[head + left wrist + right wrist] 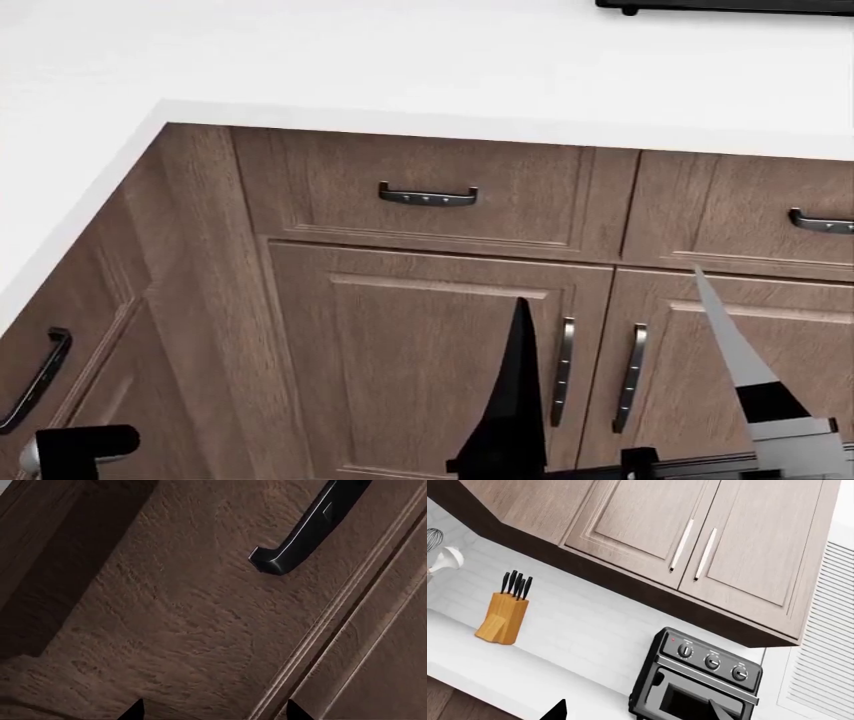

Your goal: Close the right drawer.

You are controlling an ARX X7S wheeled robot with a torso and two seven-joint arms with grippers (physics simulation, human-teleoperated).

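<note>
Peeking in at the edges, only spread-apart tips of left tool (215, 710) and right tool (635, 711); dark handle (300, 535) cropped.

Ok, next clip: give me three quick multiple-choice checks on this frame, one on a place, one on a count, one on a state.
1. Where does the knife block stand?
A. on the white countertop
B. on top of the oven
C. inside a drawer

2. How many knobs does the black oven show?
A. one
B. three
C. five

3. How are the two lower cabinet doors in the head view?
A. both swung open
B. one open
C. both shut

1 A: the knife block rests on the countertop, apart from the oven.
2 B: three knobs sit in a row on its panel.
3 C: the lower cabinet doors lie flush, handles side by side.
</note>
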